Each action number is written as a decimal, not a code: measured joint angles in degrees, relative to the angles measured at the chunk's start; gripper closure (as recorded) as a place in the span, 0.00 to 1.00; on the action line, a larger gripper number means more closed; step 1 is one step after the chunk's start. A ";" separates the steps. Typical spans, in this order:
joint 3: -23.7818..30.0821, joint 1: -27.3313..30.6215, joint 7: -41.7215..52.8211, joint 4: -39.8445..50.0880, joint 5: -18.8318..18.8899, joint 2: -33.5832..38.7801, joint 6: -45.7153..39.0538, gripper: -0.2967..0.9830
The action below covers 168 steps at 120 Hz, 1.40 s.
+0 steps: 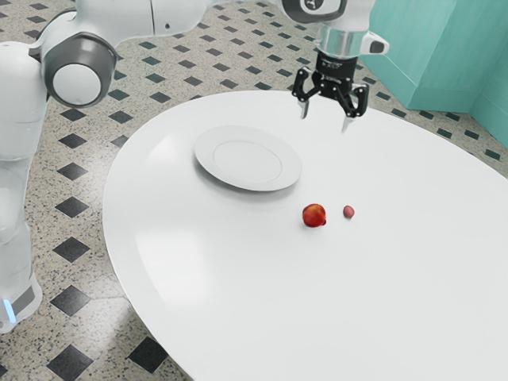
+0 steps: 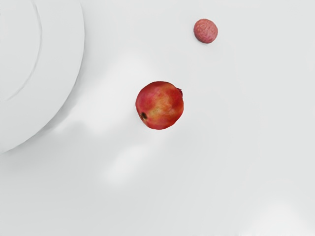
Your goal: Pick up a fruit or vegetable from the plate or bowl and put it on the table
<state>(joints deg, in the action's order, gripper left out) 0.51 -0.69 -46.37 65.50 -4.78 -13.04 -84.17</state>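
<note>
- Exterior view: the claw (image 1: 325, 119) hangs in the air, its two fingers pointing down and standing wide apart.
- The white arm (image 1: 127, 20) comes in from the exterior view's left and reaches toward its right.
- The red fruit (image 1: 314, 215) rests on the white counter (image 1: 206, 317), off the plate (image 1: 248, 159) and apart from its rim.
- Near the red fruit, also on the counter, lies a small pink fruit (image 1: 348, 212); the two are not touching.
- In the wrist view, the red fruit has orange-yellow patches, a dark spot and a small nub on its edge.
- The small pink fruit has bumpy skin and lies farther from the plate than the red fruit.
- The floor (image 1: 95, 313) is speckled, with dark diamonds.
</note>
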 joint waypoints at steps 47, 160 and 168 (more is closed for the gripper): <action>0.38 1.26 1.08 -0.14 -0.21 -6.05 -1.08 0.23; 24.19 21.96 23.76 -6.26 14.02 -30.68 -19.02 0.24; 24.30 22.57 25.05 -6.36 14.16 -31.05 -19.36 0.24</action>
<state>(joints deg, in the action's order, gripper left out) 24.81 21.88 -21.32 59.14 9.38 -44.10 -103.53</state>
